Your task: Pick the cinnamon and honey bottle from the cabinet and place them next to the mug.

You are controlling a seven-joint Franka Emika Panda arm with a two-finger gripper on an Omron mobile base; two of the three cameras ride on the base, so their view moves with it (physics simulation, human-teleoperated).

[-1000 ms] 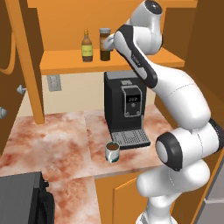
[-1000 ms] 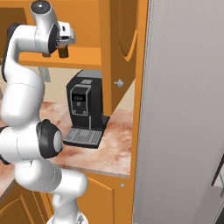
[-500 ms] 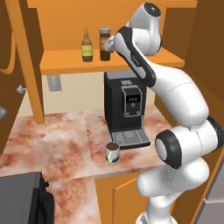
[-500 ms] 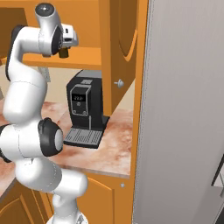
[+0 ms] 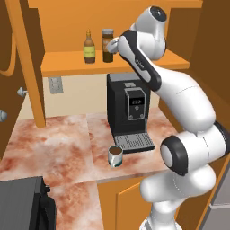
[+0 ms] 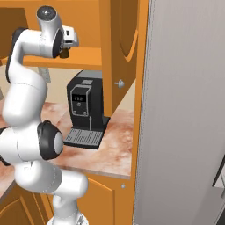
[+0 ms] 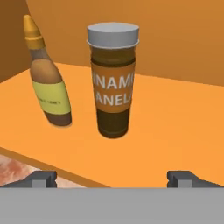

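A pale mug (image 5: 115,156) stands near the front edge of the marbled desk (image 5: 54,143), just left of the drip tray of a black coffee machine (image 5: 128,111). Above and behind them the white arm reaches up to the orange cabinet (image 5: 67,63), its hand (image 7: 113,178) open at the shelf's front edge, fingertips (image 7: 43,178) spread wide and touching nothing. Farther in on the shelf the cinnamon (image 7: 113,80) stands upright straight ahead of the hand, with the honey bottle (image 7: 47,81) just to its left, apart from it.

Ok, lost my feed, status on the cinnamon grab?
Gripper open, short of the cinnamon. Honey bottle beside it on the cabinet shelf. Nothing between.
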